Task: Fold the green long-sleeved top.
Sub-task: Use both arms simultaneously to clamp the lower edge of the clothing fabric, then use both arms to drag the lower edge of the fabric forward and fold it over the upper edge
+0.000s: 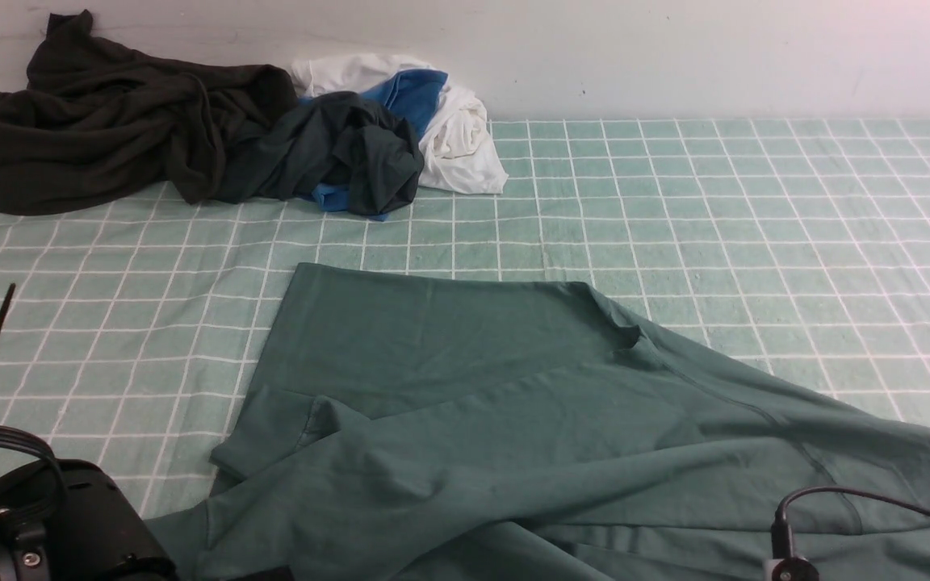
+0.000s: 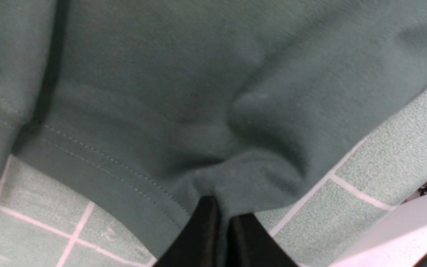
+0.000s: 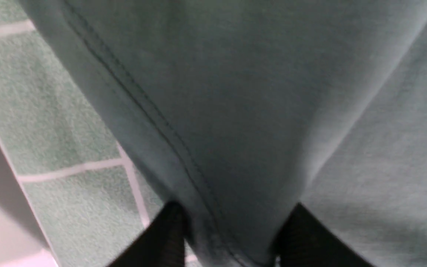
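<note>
Lying spread across the near half of the checked surface (image 1: 756, 210), the green long-sleeved top (image 1: 513, 387) has its hem pinched in the clenched left tool (image 2: 222, 213); the right tool (image 3: 234, 226) straddles a seamed fold, and I cannot tell whether it grips.

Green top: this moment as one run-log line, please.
green top: spread, rumpled | left claw: shut on hem | right claw: astride hem, grip unclear | clothes pile: far left, apart
</note>
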`<act>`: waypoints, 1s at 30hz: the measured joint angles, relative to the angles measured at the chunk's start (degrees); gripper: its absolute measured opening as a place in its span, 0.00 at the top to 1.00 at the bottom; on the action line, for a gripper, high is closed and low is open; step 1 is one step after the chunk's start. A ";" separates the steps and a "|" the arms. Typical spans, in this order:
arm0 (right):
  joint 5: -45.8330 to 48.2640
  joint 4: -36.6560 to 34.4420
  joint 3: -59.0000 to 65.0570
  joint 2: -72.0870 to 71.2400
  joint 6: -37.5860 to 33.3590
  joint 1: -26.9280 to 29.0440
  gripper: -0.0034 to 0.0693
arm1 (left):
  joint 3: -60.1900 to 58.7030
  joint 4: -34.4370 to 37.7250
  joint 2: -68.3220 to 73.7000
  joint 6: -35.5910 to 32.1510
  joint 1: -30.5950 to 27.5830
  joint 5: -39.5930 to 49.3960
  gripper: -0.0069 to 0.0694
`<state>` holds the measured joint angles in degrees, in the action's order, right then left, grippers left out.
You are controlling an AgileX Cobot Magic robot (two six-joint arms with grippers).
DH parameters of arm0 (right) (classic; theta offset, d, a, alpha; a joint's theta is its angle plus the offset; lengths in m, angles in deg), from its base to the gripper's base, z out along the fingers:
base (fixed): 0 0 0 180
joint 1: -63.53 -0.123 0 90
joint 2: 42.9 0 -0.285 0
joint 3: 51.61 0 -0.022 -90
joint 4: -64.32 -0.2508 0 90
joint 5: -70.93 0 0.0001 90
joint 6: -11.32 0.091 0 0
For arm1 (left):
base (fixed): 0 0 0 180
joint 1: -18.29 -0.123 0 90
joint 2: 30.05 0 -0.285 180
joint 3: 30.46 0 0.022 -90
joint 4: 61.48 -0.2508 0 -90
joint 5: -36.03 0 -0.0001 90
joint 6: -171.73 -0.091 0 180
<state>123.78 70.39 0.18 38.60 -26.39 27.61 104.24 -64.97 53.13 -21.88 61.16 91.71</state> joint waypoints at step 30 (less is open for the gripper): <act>-1.78 1.88 -50.08 23.31 -2.16 27.37 0.94 | 68.34 -8.17 34.41 -9.22 -28.00 8.54 0.89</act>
<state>122.00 72.27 -49.89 61.92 -28.55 54.99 172.58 -73.14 87.54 -31.11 33.16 100.25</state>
